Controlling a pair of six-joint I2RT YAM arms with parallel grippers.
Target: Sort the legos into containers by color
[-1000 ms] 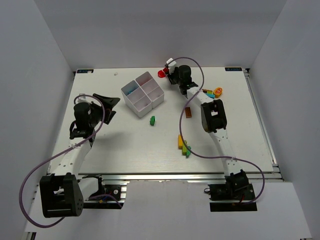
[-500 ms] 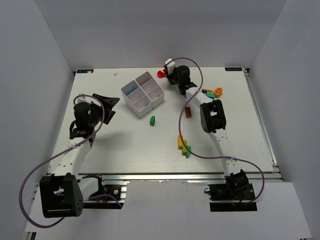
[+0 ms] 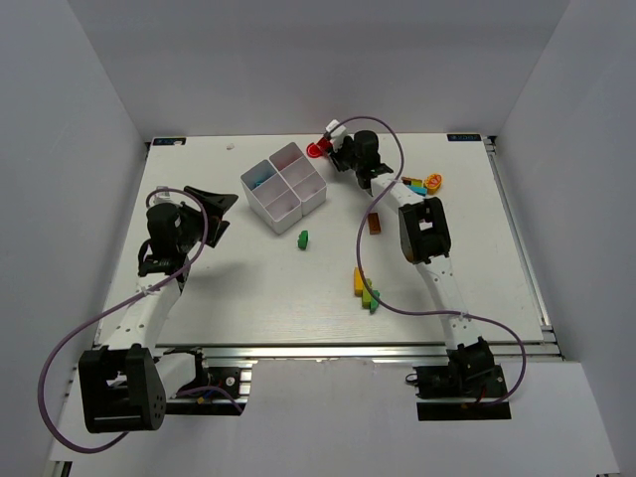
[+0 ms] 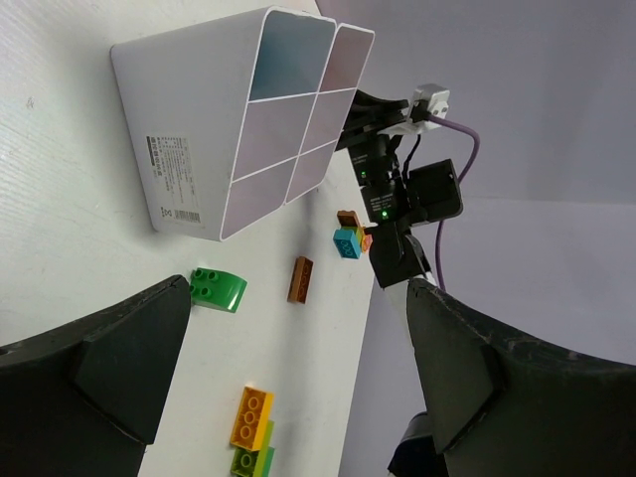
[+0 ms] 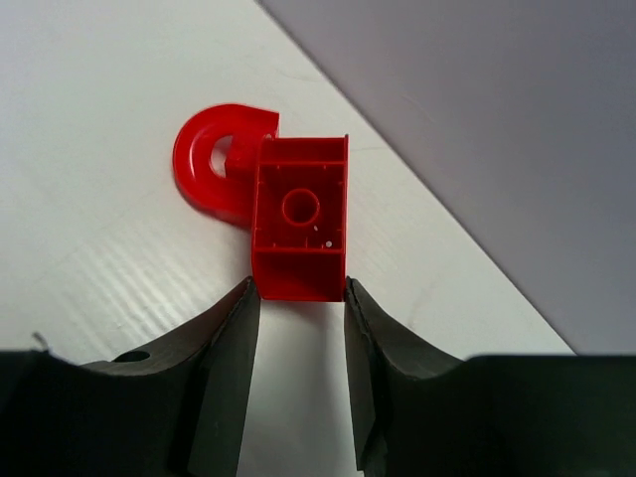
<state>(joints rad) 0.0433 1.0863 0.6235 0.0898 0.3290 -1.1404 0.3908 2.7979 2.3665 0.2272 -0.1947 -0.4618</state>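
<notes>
Just off the tray's (image 4: 189, 129) one o'clock corner, the right fingers (image 5: 224, 368) pinch a red brick (image 5: 298, 219); the left fingers (image 4: 119, 368) stand wide apart, empty.

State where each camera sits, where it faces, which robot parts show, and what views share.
Top external: above and behind the robot, looking down on the table; shows left gripper open, right gripper gripping the red lego.
Left wrist: low, facing the tray side-on, right arm beyond; own fingers frame the bottom.
Right wrist: looks along its own fingers at the red lego.
Shared: top and left wrist both show tray and green lego; top and right wrist, the red lego.
</notes>
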